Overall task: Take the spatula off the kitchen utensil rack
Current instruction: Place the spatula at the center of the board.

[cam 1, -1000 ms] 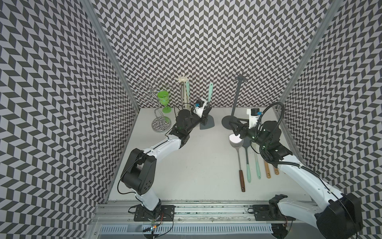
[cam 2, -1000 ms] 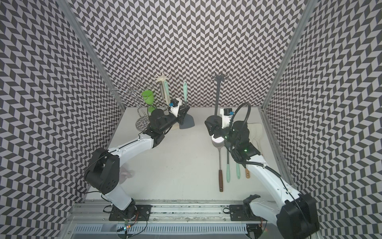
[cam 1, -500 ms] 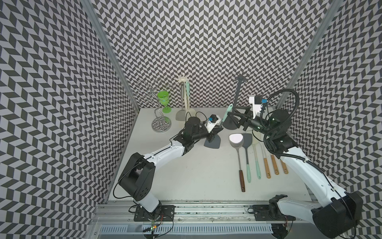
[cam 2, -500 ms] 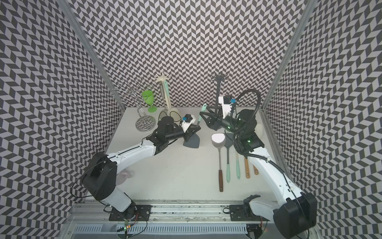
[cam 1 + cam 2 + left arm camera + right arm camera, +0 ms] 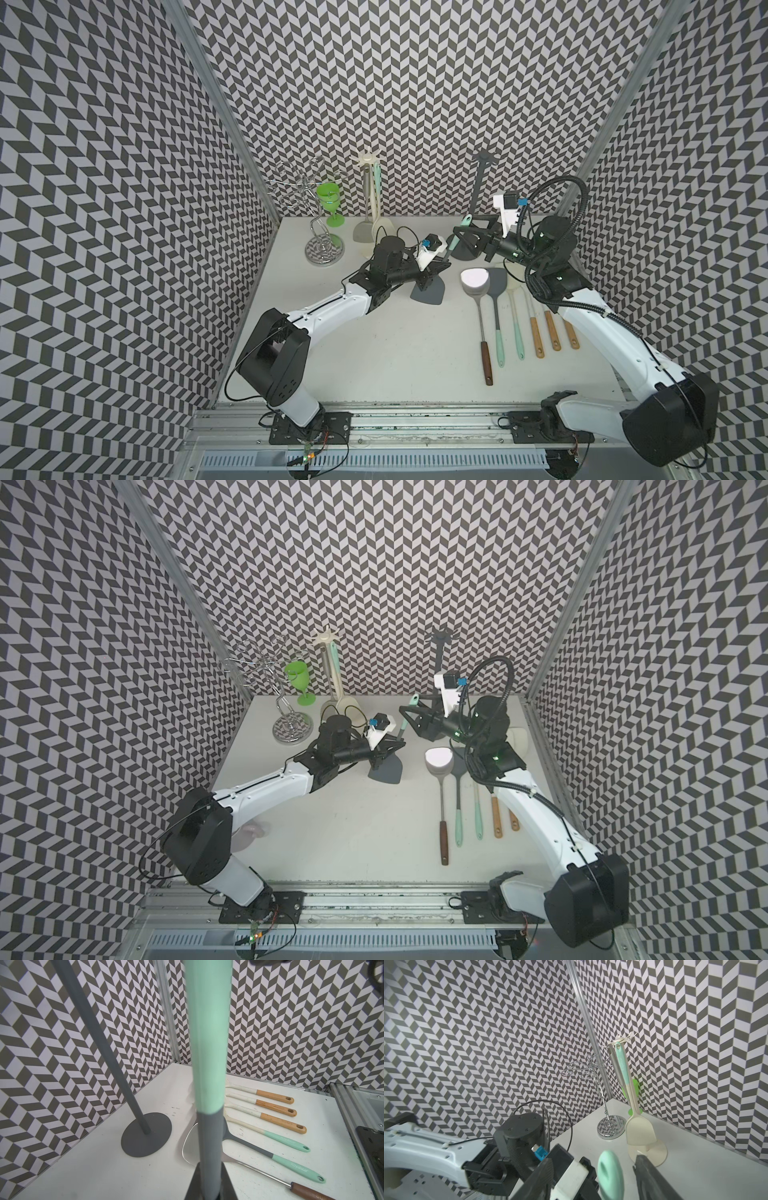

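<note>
1. Spatula [image 5: 428,289] (grey blade, mint handle): already off the cream utensil rack [image 5: 367,187] at the far left. Now over the middle of the worktop [image 5: 395,353], with the blade low and the handle slanting up toward the far right. Impossible to tell whether the blade's edge grazes the surface.
2. Left hand [image 5: 435,271]: clamped on the grey neck just above the blade. Probably gripped there to leave the whole mint handle free for the other arm.
3. Right hand [image 5: 467,240]: fingers apart, one on either side of the handle's tip and not closed on it. Looks like the set-up for a handover.
4. Row of utensils [image 5: 498,332] on the right of the worktop: laid side by side, handles toward the near edge. Likely the resting place for this one too, hence the pass to the arm on that side.
5. Dark rack [image 5: 479,191] at the far right, just behind the right hand: bare hooks, nothing hanging. More utensils hanging from the cream rack.
6. Judged progress: lift-off done. Left to do: close the right fingers, loosen the left, lay the spatula down. Main risk: letting go on the left before the right has a firm hold.
</note>
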Robot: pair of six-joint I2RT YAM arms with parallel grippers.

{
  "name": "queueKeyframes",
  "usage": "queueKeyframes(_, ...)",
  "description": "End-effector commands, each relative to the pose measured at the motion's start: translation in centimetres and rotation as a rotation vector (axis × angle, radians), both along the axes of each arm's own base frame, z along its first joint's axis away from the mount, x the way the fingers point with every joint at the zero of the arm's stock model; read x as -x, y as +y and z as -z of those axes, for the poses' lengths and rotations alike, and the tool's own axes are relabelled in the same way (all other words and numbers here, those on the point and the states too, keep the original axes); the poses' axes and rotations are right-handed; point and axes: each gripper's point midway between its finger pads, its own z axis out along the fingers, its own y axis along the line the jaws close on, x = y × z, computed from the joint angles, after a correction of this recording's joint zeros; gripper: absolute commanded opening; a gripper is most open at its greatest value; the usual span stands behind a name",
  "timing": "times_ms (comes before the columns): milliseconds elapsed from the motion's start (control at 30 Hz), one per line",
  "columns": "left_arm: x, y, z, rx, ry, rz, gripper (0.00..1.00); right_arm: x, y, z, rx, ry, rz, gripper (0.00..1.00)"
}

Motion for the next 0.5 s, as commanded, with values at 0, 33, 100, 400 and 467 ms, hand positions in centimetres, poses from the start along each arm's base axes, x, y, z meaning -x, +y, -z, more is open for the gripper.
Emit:
queueKeyframes(0,1.3,0.3,-2.2,0.029,-0.046,0.03,0.0,-0.9,-0.9,-1.3,0.013,-0.042,0.083,0.63)
queueKeyframes(33,1.4,0.3,-2.2,0.027,-0.045,0.031,0.0,-0.6,-0.7,-1.4,0.007,-0.052,0.064,0.62)
queueKeyframes(100,1.7,0.3,-2.4,0.029,-0.044,0.041,0.0,0.2,0.0,-1.5,-0.004,-0.062,-0.001,0.59)
queueKeyframes(400,2.6,0.2,-4.1,0.094,-0.003,0.102,0.0,1.8,1.8,-1.1,-0.026,-0.043,-0.178,0.11)
queueKeyframes(467,2.3,0.5,-4.7,0.125,0.013,0.088,0.0,1.6,1.7,-0.8,-0.031,-0.037,-0.168,0.0)
